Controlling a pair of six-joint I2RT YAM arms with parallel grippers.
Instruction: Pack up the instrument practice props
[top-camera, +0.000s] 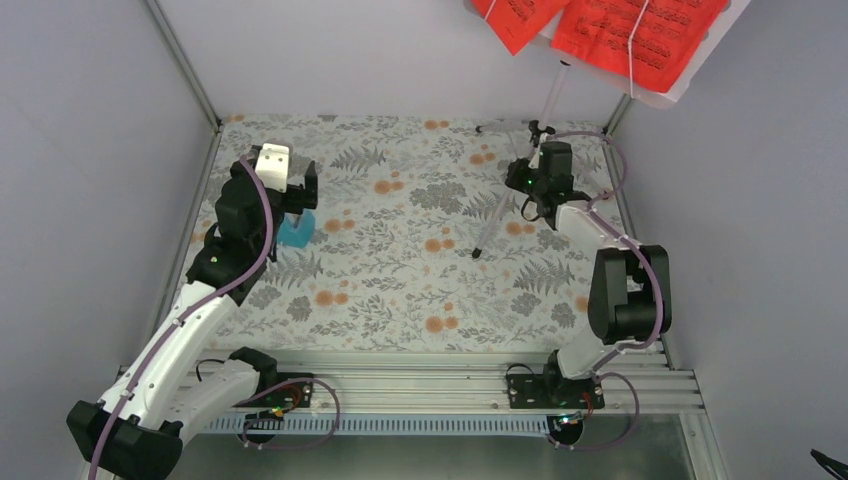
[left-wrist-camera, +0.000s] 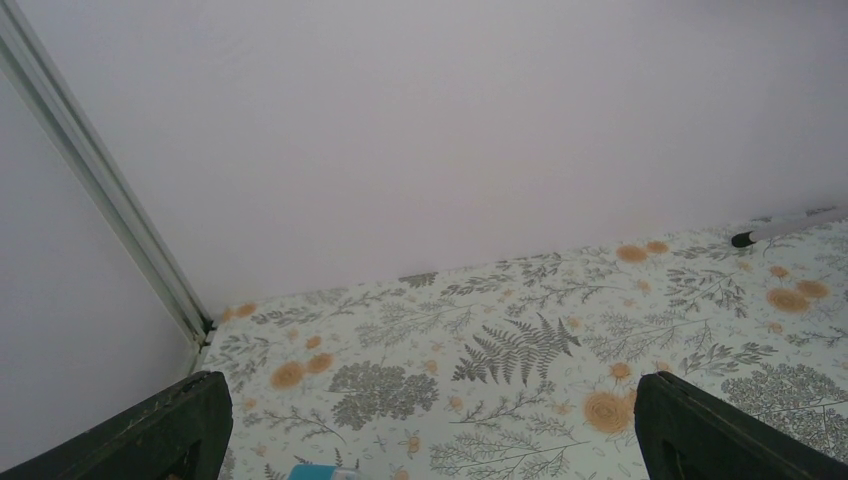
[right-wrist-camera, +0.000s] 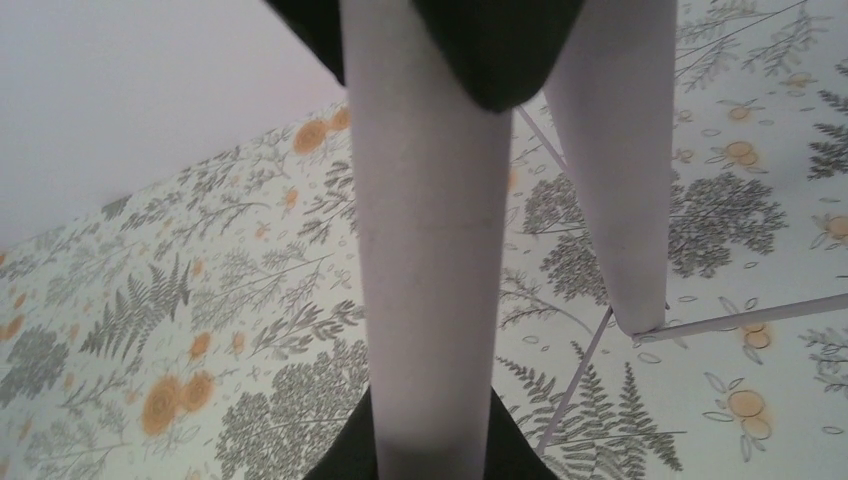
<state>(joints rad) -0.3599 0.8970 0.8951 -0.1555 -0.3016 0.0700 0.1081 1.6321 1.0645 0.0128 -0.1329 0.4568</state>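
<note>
The pale lilac music stand (top-camera: 553, 95) rises at the back right, with red sheet-music pages (top-camera: 620, 35) on its desk at the top edge of the view. My right gripper (top-camera: 545, 182) is shut on one of the stand's spread legs (top-camera: 497, 220). In the right wrist view the lilac tube (right-wrist-camera: 430, 250) fills the space between the black fingers (right-wrist-camera: 490, 50). A small light-blue metronome (top-camera: 296, 230) stands at the left. My left gripper (top-camera: 300, 195) hovers open well above it, and only the metronome's top edge (left-wrist-camera: 322, 470) shows between the wide fingers (left-wrist-camera: 170, 430).
A floral cloth (top-camera: 400, 260) covers the table. Pale walls close it in on three sides, with metal corner posts (top-camera: 185, 65) at the back. An aluminium rail (top-camera: 430, 385) runs along the near edge. A stand leg's black tip (left-wrist-camera: 742, 239) shows at the far right of the left wrist view.
</note>
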